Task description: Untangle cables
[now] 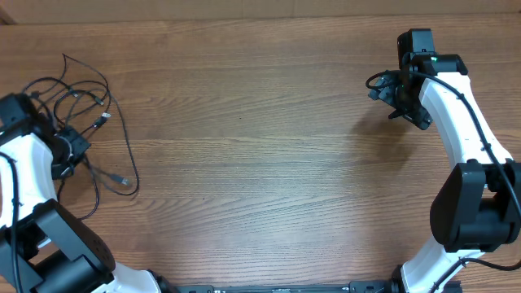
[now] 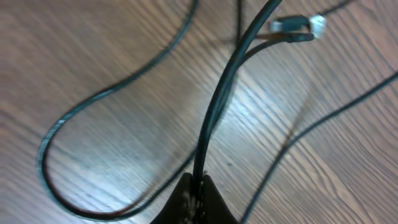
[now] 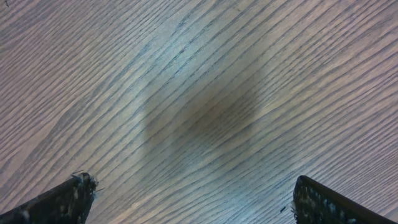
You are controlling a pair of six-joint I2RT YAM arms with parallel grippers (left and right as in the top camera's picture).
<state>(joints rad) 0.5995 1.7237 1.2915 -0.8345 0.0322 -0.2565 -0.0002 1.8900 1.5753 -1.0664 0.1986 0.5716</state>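
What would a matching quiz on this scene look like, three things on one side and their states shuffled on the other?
Things:
1. left gripper
2. right gripper
3. cables

States:
A. open, nothing between the fingers, over the table
B. looped loosely on the wood at the left arm's side
C. shut, pinching a black strand

Pairs: 1-C, 2-A, 3-B

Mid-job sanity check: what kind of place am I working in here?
Likely a robotics lab or test bench: a wood-grain table, a white left arm and right arm at its near edge, and a tangle of thin black cables as the workpiece.
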